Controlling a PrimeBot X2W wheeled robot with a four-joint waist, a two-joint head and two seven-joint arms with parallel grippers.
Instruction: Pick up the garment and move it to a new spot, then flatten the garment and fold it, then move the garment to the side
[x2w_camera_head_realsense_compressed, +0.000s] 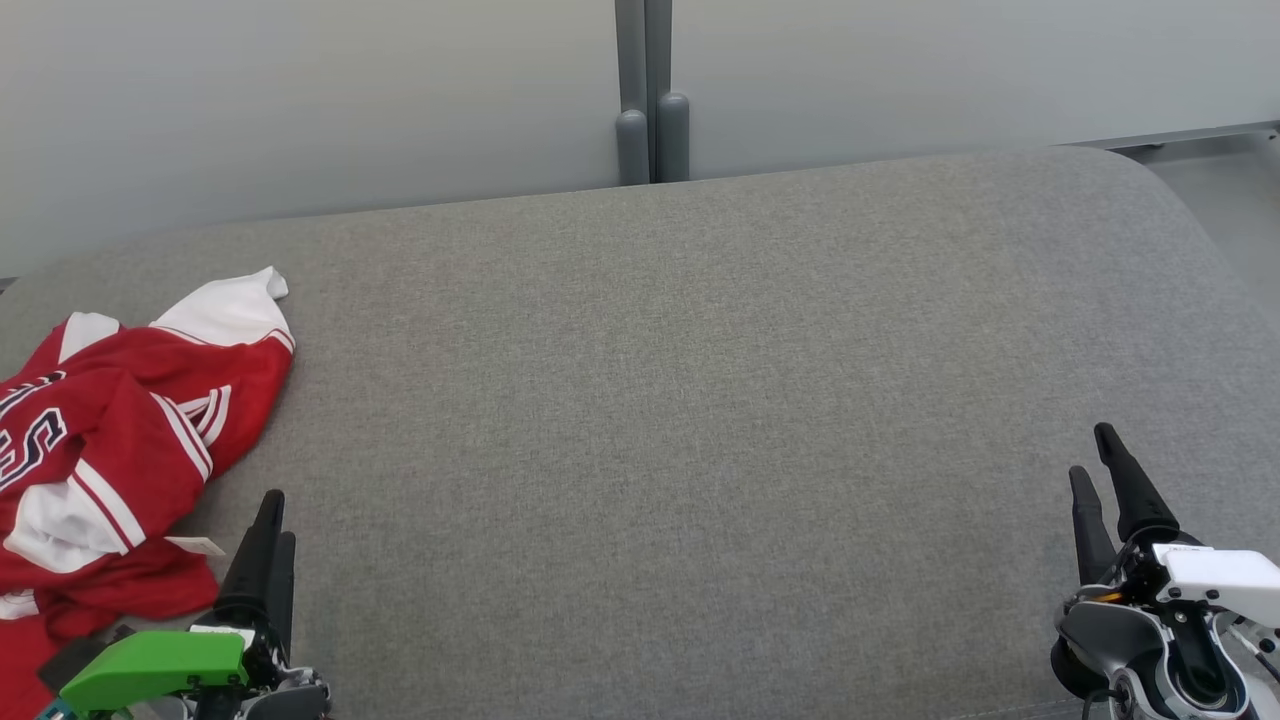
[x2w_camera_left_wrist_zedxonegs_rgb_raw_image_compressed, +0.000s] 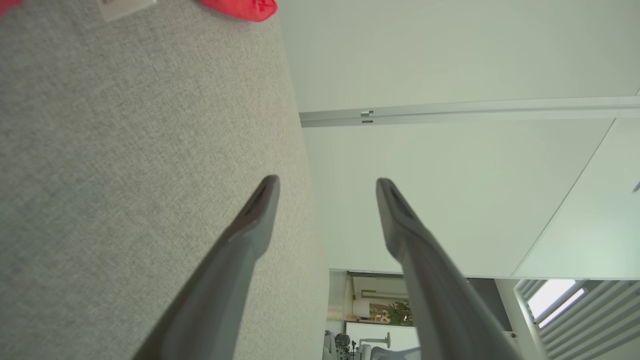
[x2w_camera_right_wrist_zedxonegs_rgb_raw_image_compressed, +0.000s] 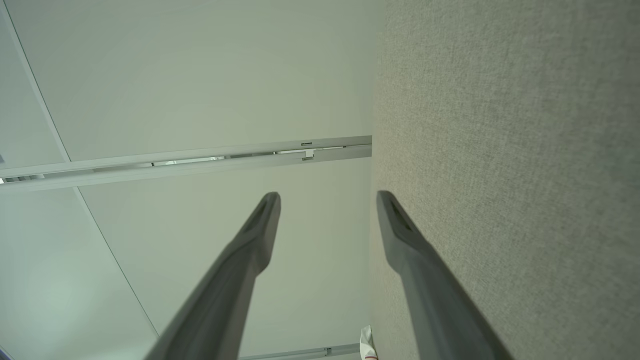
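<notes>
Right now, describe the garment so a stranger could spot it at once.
Find the wide grey fabric surface across the head view. At its left edge lies a crumpled garment. It is the only bright red thing there, with white panels, striped trim and dark lettering.

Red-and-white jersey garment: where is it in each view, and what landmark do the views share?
Head view: the red-and-white jersey garment lies crumpled at the left edge, on the grey fabric cushion.
Left wrist view: a red fold of it at the top edge, left of centre.
Right wrist view: a tiny white-and-red scrap at the bottom edge, probably it.
Shared landmark: the grey cushion, in all three.
</notes>
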